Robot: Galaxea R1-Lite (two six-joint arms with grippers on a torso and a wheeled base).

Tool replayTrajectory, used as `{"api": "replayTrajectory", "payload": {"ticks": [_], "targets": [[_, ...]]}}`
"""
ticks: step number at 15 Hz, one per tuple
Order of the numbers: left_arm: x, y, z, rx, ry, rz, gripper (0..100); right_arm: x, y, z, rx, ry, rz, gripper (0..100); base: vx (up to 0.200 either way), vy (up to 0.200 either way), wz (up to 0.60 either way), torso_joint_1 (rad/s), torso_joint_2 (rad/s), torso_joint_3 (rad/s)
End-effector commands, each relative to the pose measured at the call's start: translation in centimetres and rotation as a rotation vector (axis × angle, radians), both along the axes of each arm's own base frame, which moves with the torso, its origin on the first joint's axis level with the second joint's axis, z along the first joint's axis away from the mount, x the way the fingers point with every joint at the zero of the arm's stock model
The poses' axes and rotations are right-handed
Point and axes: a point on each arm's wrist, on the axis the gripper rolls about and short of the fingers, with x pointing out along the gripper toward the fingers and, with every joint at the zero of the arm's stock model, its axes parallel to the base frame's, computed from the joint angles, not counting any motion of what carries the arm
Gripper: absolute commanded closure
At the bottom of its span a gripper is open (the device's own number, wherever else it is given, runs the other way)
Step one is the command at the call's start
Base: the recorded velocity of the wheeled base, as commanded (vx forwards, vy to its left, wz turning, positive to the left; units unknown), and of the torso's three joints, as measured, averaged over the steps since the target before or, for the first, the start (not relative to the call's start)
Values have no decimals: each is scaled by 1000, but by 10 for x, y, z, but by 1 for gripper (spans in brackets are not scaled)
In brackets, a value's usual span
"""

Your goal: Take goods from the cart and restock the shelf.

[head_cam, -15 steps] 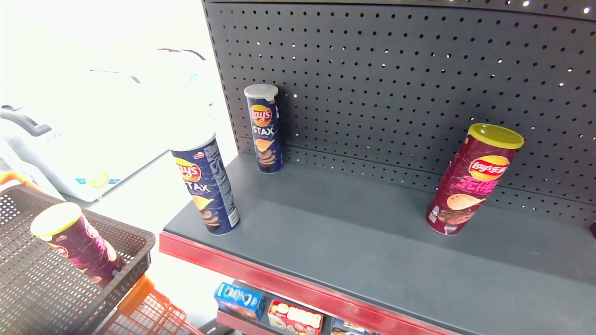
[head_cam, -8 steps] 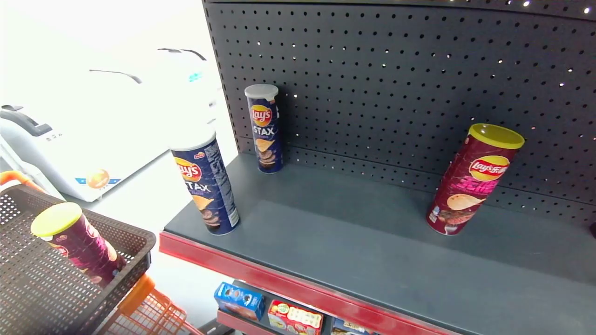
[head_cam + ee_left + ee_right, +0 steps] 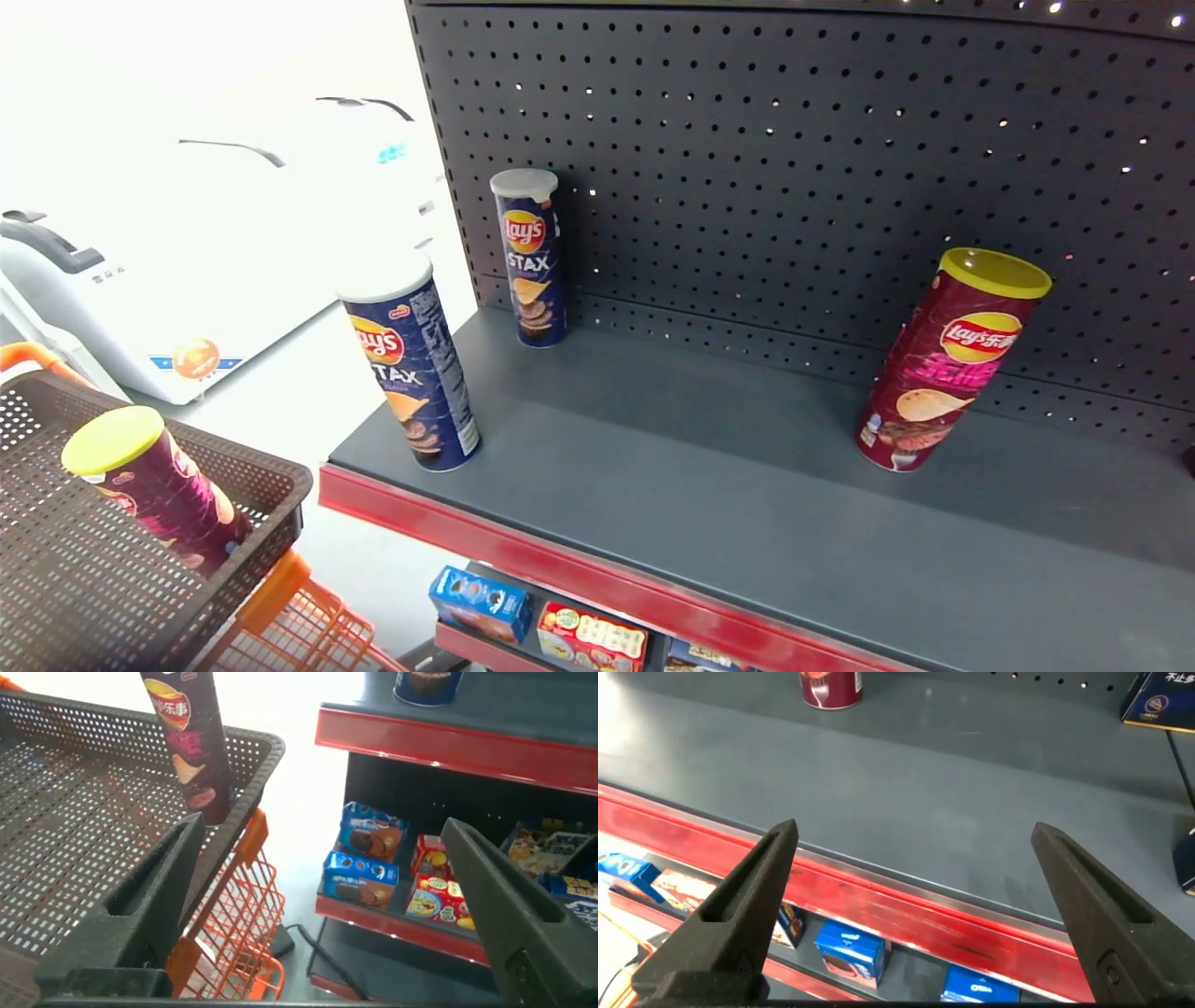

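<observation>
A maroon chip can with a yellow lid [image 3: 154,490] leans in the dark mesh cart basket [image 3: 56,579] at the lower left. On the grey shelf [image 3: 747,504] stand two blue chip cans [image 3: 411,373] [image 3: 529,257] and a maroon chip can [image 3: 943,359]. My left gripper [image 3: 322,826] hangs open and holds nothing, low beside the basket [image 3: 75,793], with the basket's maroon can [image 3: 190,742] off to one side. My right gripper [image 3: 915,831] is open and holds nothing, in front of the shelf's red front edge [image 3: 906,905]; the shelf's maroon can [image 3: 831,686] stands farther in.
The lower shelf holds small blue and red boxes [image 3: 481,602] [image 3: 369,854]. The cart's orange wire frame [image 3: 299,625] sits under the basket. A white machine [image 3: 140,308] stands at the far left. A dark blue box [image 3: 1162,695] stands at the shelf's right end.
</observation>
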Motion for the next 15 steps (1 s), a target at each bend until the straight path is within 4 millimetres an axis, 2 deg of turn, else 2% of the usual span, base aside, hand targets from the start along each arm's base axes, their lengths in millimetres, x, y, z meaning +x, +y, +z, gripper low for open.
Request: {"api": "replayTrajectory", "payload": {"ticks": [1, 5, 6, 7, 8, 9, 11, 13, 15], "targets": [[0, 0, 0, 0, -1, 1, 0, 0, 0, 0, 0, 1, 1, 0, 0, 0, 0, 0, 0, 0], [0, 1, 3, -2, -14, 51, 0, 0, 0, 0, 0, 1, 1, 0, 0, 0, 0, 0, 0, 0], [-1, 1, 24, 5, -44, 119, 0, 0, 0, 0, 0, 1, 1, 0, 0, 0, 0, 0, 0, 0], [11, 1, 42, 8, 10, 192, 0, 0, 0, 0, 0, 1, 1, 0, 0, 0, 0, 0, 0, 0], [13, 1, 45, 9, 20, 209, 0, 0, 0, 0, 0, 1, 1, 0, 0, 0, 0, 0, 0, 0], [38, 4, 62, 0, 124, 277, 0, 0, 0, 0, 0, 1, 1, 0, 0, 0, 0, 0, 0, 0], [56, 13, 72, -16, 221, 362, 0, 0, 0, 0, 0, 1, 1, 0, 0, 0, 0, 0, 0, 0], [69, 25, 73, 1, 320, 460, 0, 0, 0, 0, 0, 1, 1, 0, 0, 0, 0, 0, 0, 0], [79, 35, 69, 47, 411, 483, 0, 0, 0, 0, 0, 1, 1, 0, 0, 0, 0, 0, 0, 0]]}}
